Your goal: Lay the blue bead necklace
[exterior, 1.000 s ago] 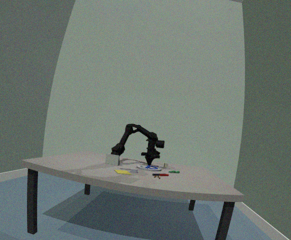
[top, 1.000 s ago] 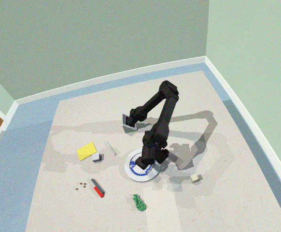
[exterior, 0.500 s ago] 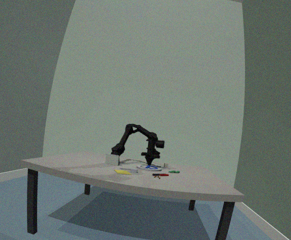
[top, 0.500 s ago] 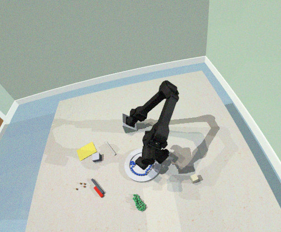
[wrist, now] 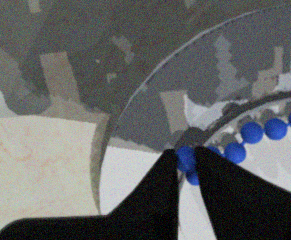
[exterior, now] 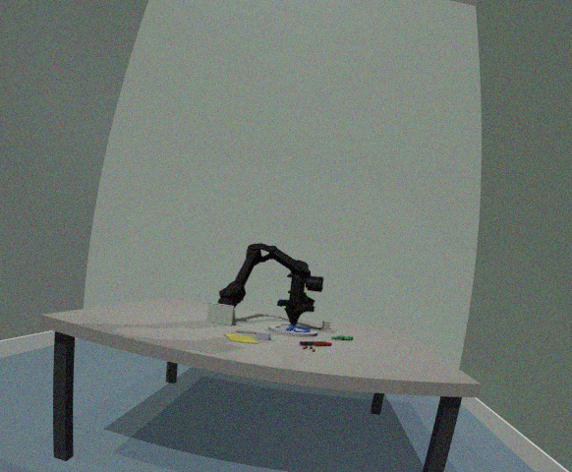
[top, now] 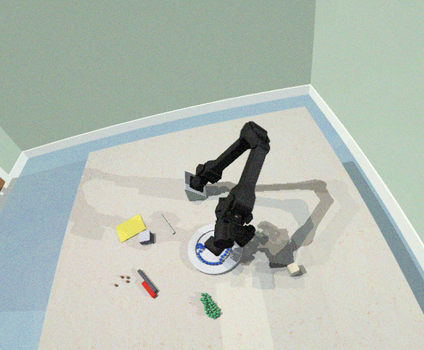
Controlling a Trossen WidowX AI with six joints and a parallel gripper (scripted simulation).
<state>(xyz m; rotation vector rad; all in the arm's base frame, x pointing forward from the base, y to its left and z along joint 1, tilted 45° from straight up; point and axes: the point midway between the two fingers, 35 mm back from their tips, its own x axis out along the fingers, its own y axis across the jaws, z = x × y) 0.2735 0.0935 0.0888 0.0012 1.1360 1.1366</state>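
The round white bead board lies flat on the table. The blue bead necklace is on and over it, curving along the front part of the ring in the top view, with several beads bunched at the left. My gripper points down low over the board and is shut on a bead of the necklace. In the wrist view, beads near the fingertips lie along the inner side of the dark groove edge. The arm hides the back of the ring in the top view.
A green bead pile lies in front of the board. A beige cube stands right. Left are a yellow sheet, a pale cube, a thin rod, a red and dark object and small brown pieces.
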